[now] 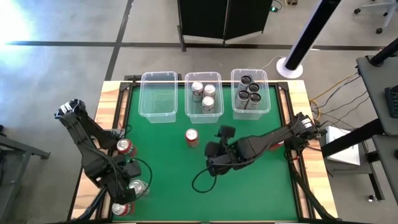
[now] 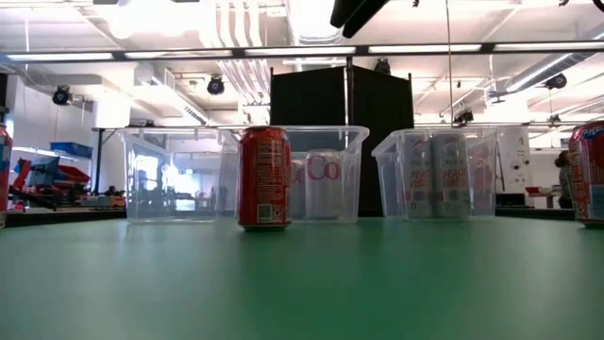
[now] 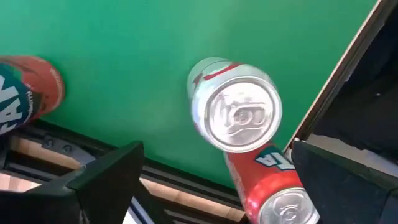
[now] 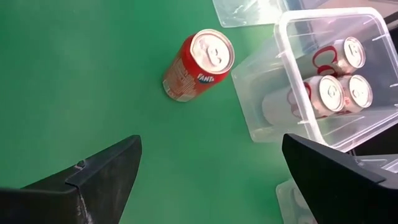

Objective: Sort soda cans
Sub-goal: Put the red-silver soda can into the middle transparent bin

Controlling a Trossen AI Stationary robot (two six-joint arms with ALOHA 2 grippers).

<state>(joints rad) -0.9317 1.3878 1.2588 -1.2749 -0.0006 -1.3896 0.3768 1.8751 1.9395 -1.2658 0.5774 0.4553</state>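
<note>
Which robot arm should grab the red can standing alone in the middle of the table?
Probably the right. Its open gripper hovers near the red can, while the left gripper is busy over cans at the table's left edge.

The table wears a matt green cloth-like cover, smooth and unmarked, framed by pale bare wood at its edges. The three bins are clear, glossy plastic with soft reflections. The red Fanta can is shiny printed metal with a brushed silver top. Both pincers' fingers look matt black plastic.

Lone can before middle bin
</note>
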